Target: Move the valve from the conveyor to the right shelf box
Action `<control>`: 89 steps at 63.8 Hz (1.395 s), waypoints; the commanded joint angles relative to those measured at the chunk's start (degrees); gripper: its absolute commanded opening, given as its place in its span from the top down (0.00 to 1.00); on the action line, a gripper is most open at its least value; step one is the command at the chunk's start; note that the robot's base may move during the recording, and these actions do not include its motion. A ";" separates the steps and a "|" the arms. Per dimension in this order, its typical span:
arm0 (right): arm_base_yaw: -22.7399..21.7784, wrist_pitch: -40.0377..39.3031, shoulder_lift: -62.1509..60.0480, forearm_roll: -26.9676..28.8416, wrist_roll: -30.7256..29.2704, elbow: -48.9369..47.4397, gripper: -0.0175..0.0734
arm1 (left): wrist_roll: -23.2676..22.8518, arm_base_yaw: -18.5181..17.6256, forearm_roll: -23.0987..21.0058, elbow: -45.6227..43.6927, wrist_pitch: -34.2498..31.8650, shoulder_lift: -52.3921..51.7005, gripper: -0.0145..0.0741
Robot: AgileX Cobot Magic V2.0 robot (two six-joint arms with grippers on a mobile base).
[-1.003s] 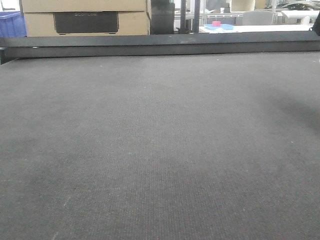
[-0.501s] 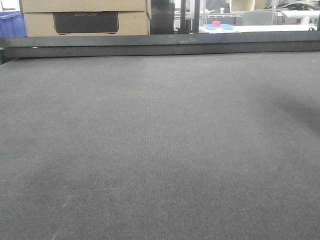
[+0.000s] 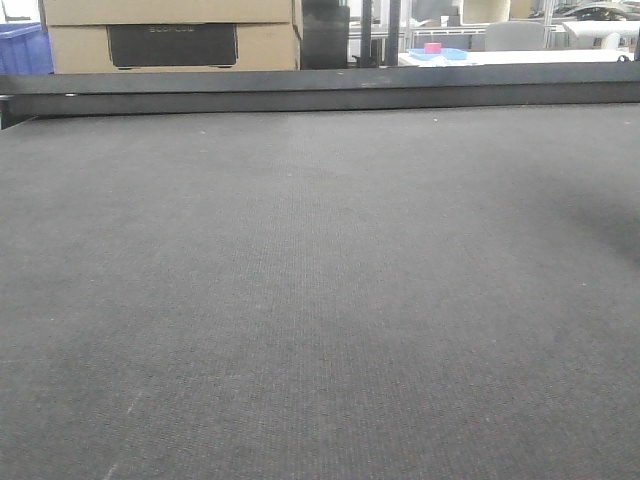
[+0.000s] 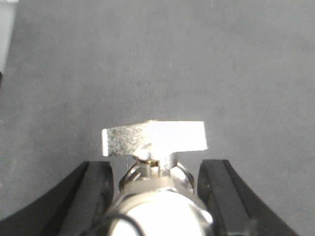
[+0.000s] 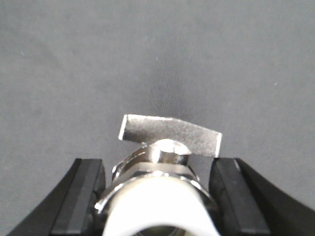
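Observation:
The conveyor (image 3: 320, 300) is a wide dark-grey woven belt with a black rail (image 3: 320, 92) along its far edge. No valve or gripper shows in the front view. In the left wrist view, my left gripper (image 4: 156, 169) is shut on a silvery valve (image 4: 153, 135) with a flat handle, held above the belt (image 4: 197, 59). In the right wrist view, my right gripper (image 5: 157, 167) is shut on a second silvery valve (image 5: 170, 135) with a whitish ring, above the belt (image 5: 147, 49). Black fingers (image 5: 226, 187) flank each valve body.
Behind the rail stand a cardboard box (image 3: 170, 35), a blue bin (image 3: 22, 48) at far left and a blue tray with a red item (image 3: 437, 52). No shelf box is in view.
In the front view a dark part at the top right edge has left the frame and the shadow on the belt's right side is still there.

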 commanded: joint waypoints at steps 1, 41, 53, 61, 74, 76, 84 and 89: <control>-0.11 -2.35 -2.83 0.25 -0.20 -1.09 0.98 | -0.43 -0.20 -0.86 -1.80 -0.44 -1.28 0.96; -0.11 -4.23 -4.78 0.39 -0.20 -1.09 0.98 | -0.66 -0.20 -1.86 -5.06 -1.70 1.91 0.96; -0.11 -4.23 -4.78 0.39 -0.20 -1.09 0.98 | -0.66 -0.20 -1.86 -5.06 -2.84 1.91 0.96; -0.11 -4.23 -4.78 0.39 -0.20 -1.09 0.98 | -0.66 -0.20 -1.86 -5.06 -2.84 1.91 0.96; -0.11 -4.23 -4.78 0.39 -0.20 -1.09 0.98 | -0.66 -0.20 -1.86 -5.06 -2.84 1.91 0.96; -0.11 -4.23 -4.78 0.39 -0.20 -1.09 0.98 | -0.66 -0.20 -1.86 -5.06 -2.84 1.91 0.96; -0.11 -4.23 -4.78 0.39 -0.20 -1.09 0.98 | -0.66 -0.20 -1.86 -5.06 -2.84 1.91 0.96; -0.11 -4.23 -4.78 0.39 -0.20 -1.09 0.98 | -0.66 -0.20 -1.86 -5.06 -2.84 1.91 0.96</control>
